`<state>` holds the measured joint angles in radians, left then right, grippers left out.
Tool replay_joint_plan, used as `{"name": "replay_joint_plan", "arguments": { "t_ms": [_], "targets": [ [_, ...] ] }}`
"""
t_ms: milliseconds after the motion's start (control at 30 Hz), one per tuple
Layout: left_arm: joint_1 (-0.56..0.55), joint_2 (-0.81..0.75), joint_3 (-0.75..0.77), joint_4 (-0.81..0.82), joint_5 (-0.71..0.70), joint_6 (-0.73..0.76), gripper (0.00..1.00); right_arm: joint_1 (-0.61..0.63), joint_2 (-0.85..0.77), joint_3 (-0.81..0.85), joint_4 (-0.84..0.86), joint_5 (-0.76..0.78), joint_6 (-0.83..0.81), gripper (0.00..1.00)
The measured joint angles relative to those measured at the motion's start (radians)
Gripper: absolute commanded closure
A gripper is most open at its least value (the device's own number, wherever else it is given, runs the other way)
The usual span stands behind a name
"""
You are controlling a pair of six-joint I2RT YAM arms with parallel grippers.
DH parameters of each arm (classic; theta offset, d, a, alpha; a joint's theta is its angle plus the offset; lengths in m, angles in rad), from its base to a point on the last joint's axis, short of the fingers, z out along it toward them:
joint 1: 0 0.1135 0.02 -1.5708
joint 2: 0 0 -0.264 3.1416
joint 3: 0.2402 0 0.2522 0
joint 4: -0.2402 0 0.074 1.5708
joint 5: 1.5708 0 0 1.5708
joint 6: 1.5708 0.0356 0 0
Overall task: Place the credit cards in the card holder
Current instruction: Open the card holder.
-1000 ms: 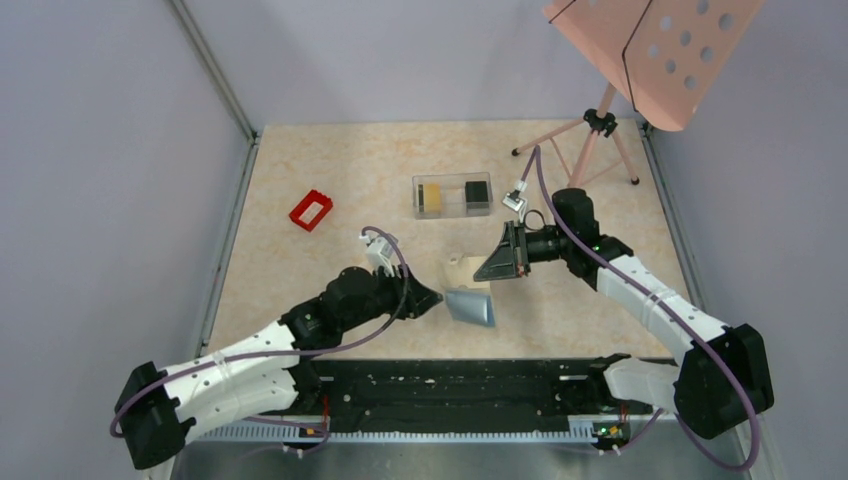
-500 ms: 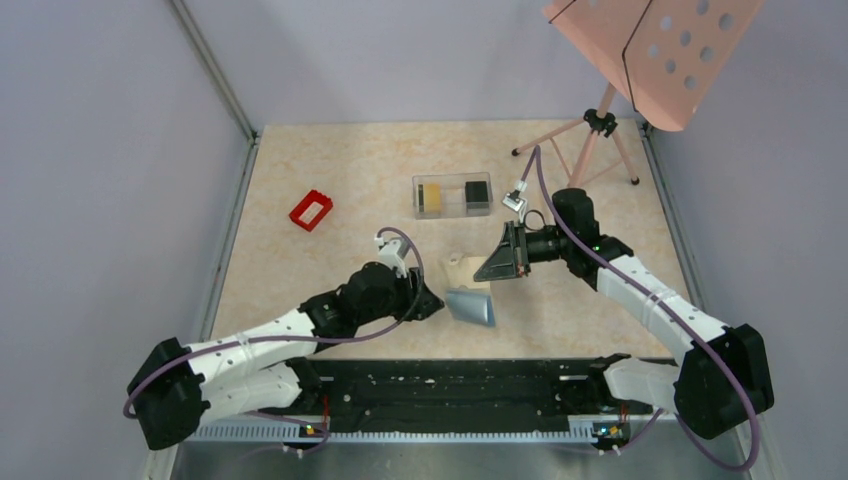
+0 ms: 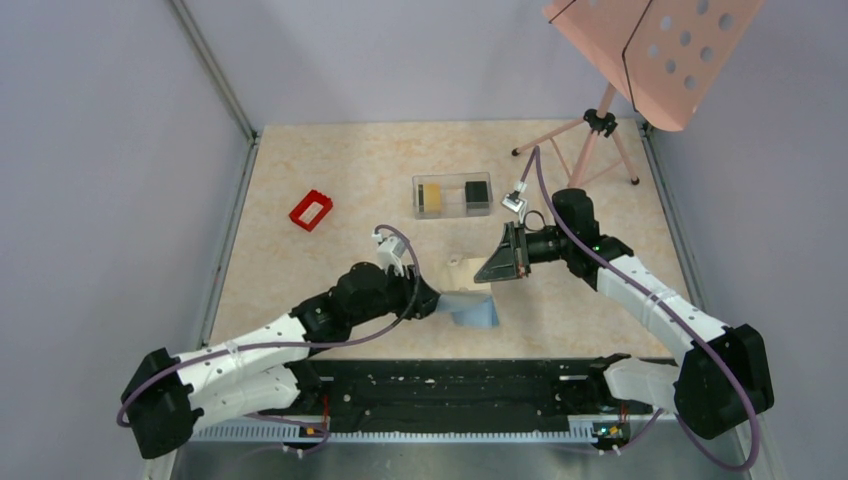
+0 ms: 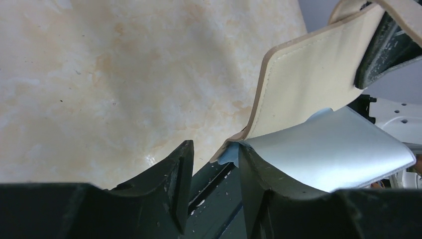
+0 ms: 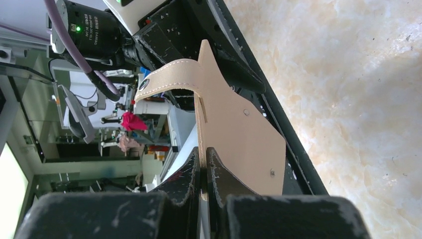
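Card holder (image 3: 473, 306): open at table centre, blue lining showing. Right gripper (image 5: 203, 155): clamped on its beige flap, which is held raised. Left gripper (image 4: 214, 149): jaws apart at the lined flap's corner. Credit cards (image 3: 433, 197): inside clear box (image 3: 453, 196), far centre.

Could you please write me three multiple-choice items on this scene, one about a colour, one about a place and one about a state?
1. What colour is the lining of the card holder? A red; B light blue; C green.
2. Where are the credit cards? A in the clear box; B in the card holder; C none in view.
3. How is the right gripper? A open; B shut on a card; C shut on the card holder's tan flap.
Key: 1 B, the opened flap shows light blue; 2 A, yellow and black cards lie inside it; 3 C, it pinches the tan flap edge-on.
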<state>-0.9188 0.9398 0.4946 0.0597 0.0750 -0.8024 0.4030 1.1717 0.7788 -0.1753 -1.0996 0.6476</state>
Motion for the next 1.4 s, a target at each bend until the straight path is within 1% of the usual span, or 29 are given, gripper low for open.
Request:
{"name": "replay_joint_plan", "arguments": {
  "t_ms": [100,267,467,567,667,933,1233,1400],
  "targets": [
    [0.000,-0.033,-0.024,0.014,0.011,-0.002,0.51,0.000,0.000,0.000,0.000,-0.002,0.000,1.00],
    [0.000,-0.090,-0.087,0.080,0.007,-0.017,0.46,0.000,0.000,0.000,0.002,-0.016,0.000,1.00],
    [0.000,-0.105,-0.108,0.142,-0.009,-0.018,0.46,0.000,0.000,0.000,0.016,-0.051,0.004,1.00],
    [0.000,-0.105,-0.108,0.155,-0.008,-0.007,0.47,0.000,0.000,0.000,0.019,-0.058,0.004,1.00],
    [0.000,-0.105,-0.100,0.146,0.000,0.009,0.46,0.000,0.000,-0.006,0.025,-0.061,0.005,1.00],
    [0.000,-0.104,-0.074,0.137,0.011,0.035,0.37,0.000,-0.001,-0.013,0.034,-0.077,0.010,1.00],
    [0.000,-0.109,-0.074,0.187,0.018,0.045,0.31,0.000,-0.001,-0.020,0.091,-0.117,0.069,1.00],
    [0.000,-0.174,-0.093,0.237,0.006,0.034,0.24,0.000,-0.001,-0.020,0.138,-0.133,0.124,1.00]
  ]
}}
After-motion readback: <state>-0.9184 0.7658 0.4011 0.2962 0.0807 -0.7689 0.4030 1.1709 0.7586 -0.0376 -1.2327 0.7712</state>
